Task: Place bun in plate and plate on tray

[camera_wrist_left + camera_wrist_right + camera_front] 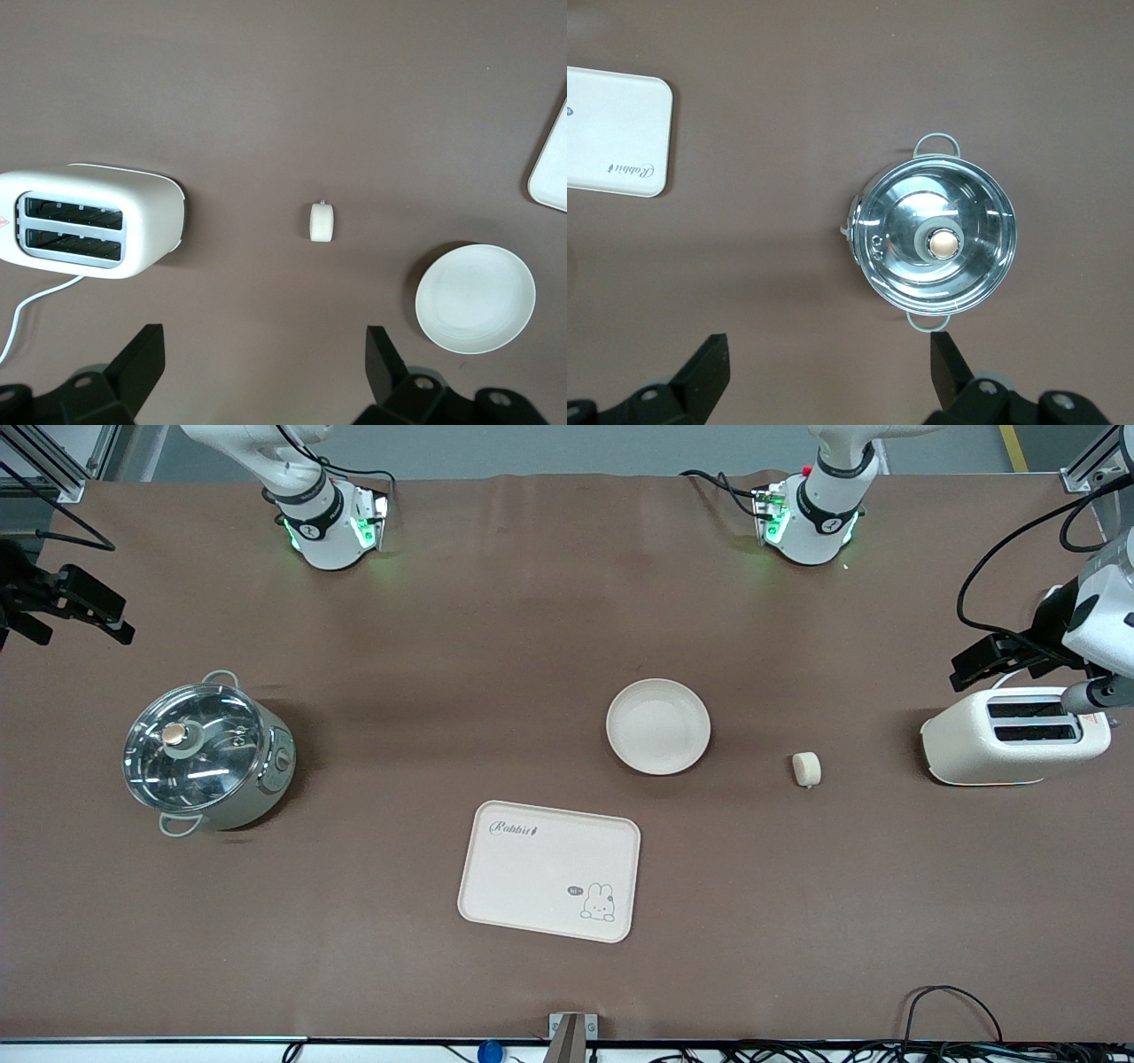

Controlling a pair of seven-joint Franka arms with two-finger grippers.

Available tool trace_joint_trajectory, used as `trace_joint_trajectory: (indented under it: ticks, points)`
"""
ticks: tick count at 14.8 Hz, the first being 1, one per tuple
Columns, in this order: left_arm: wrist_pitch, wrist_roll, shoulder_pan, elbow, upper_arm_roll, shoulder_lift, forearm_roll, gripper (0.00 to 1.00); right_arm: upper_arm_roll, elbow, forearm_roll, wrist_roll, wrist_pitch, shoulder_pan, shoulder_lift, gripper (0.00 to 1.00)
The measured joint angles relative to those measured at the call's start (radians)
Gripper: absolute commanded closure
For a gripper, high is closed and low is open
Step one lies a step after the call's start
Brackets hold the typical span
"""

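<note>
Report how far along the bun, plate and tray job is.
Nothing is done yet. The bun lies on the bare table between the plate and the toaster. The plate is empty and sits on the table, farther from the front camera than the empty tray. Nothing is in hand: the left end effector is open over the table near the toaster; the right end effector is open near the pot. Both placements remain.

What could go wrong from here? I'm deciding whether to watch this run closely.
The bun lies on its side on the bare table, so it might roll when the open left gripper closes on it. The toaster stands close by, toward the left arm's end, and could get bumped. The plate is shallow and rests flat, so gripping its rim may slip.
</note>
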Motion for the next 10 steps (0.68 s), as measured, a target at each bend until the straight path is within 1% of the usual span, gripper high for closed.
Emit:
trace_joint_trajectory:
  ticks: [8, 10]
  points:
    - [-0.014, 0.000, 0.000, 0.014, 0.000, 0.000, 0.000, 0.00, -0.005, 0.000, 0.000, 0.000, 0.001, 0.000, 0.000, 0.00]
    - [-0.037, 0.000, 0.000, 0.014, 0.000, 0.001, 0.000, 0.00, -0.005, 0.000, 0.000, 0.000, 0.003, 0.000, 0.000, 0.00]
